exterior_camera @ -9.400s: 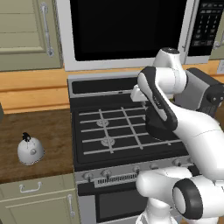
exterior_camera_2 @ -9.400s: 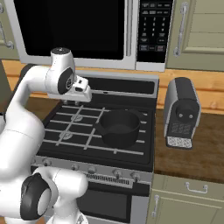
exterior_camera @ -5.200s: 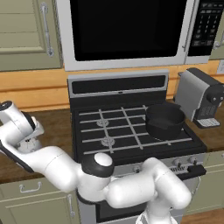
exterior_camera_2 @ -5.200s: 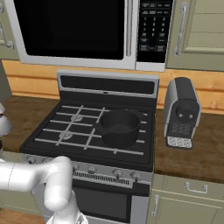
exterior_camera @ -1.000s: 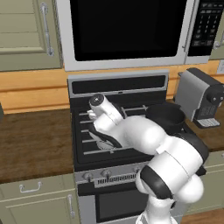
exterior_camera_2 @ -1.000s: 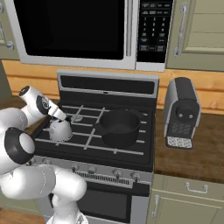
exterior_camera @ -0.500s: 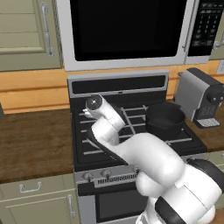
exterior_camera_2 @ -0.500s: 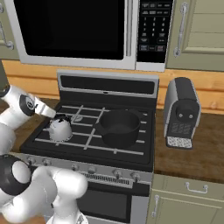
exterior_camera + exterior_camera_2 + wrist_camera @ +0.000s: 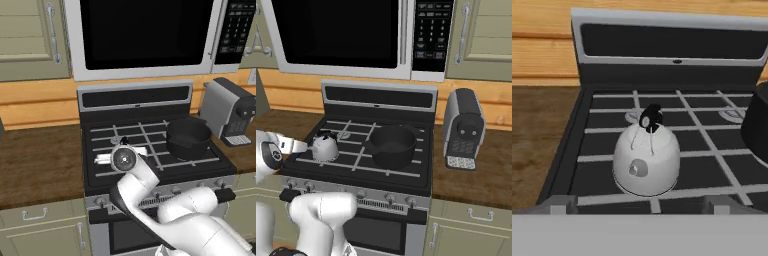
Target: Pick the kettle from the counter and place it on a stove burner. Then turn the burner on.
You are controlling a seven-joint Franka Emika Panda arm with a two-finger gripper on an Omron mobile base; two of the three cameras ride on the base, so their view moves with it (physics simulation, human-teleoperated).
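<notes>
So the kettle [image 9: 646, 162] is sitting on the stove now, on the grates over the front-left stove burner [image 9: 323, 152], upright, with the big black pot [image 9: 392, 145] to its right and well apart from it. The counter [image 9: 40, 162] it belongs to in the task sentence is the brown wood strip left of the cooktop.

The gripper [image 9: 637, 205] is spread wide, holding nothing. In the hand view you can see the two finger tips [image 9: 558, 205] low down, one on each side of the kettle and just in front of it, with clear air between them and the shell. So it's let go, or at least isn't touching.

How it'd handle, my guess: small thin metal dome, probably light and stiff, no give at all. That smooth rounded body looks slippery, and a squeeze on the curve would likely squirt it out upward or sideways. The black knob and handle [image 9: 650, 119] on top is the sensible place to grab. It sits on wire grates, so a nudge could rock or slide it.

Placing looks done; the burner knobs along the front of the stove [image 9: 363, 195] seem to be what's left.
</notes>
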